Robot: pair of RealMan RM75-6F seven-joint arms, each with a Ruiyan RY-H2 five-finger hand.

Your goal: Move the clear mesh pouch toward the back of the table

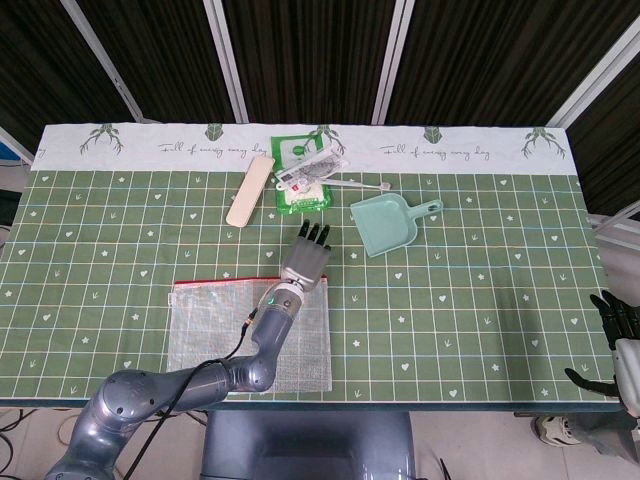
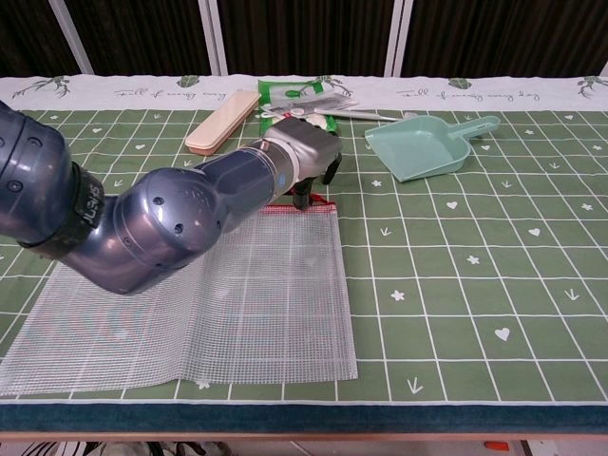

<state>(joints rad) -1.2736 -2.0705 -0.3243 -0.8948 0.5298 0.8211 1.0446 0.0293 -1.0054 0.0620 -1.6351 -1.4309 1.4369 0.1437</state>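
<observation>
The clear mesh pouch [image 1: 235, 335] [image 2: 247, 304] lies flat at the front left of the green tablecloth, its red zip edge [image 2: 309, 206] facing the back. My left hand [image 1: 308, 256] [image 2: 309, 160] is over the pouch's back right corner, fingers spread and pointing toward the back. In the chest view its dark fingertips [image 2: 301, 197] reach down to the zip edge; I see nothing gripped. My right hand [image 1: 620, 335] hangs off the table's right side, fingers apart and empty.
Behind the hand are a teal dustpan [image 1: 385, 225] [image 2: 423, 150], a green wipes pack [image 1: 300, 175] [image 2: 294, 90] with a small packet on it, a beige bar [image 1: 250, 190] [image 2: 221, 122] and a thin white stick [image 1: 360, 184].
</observation>
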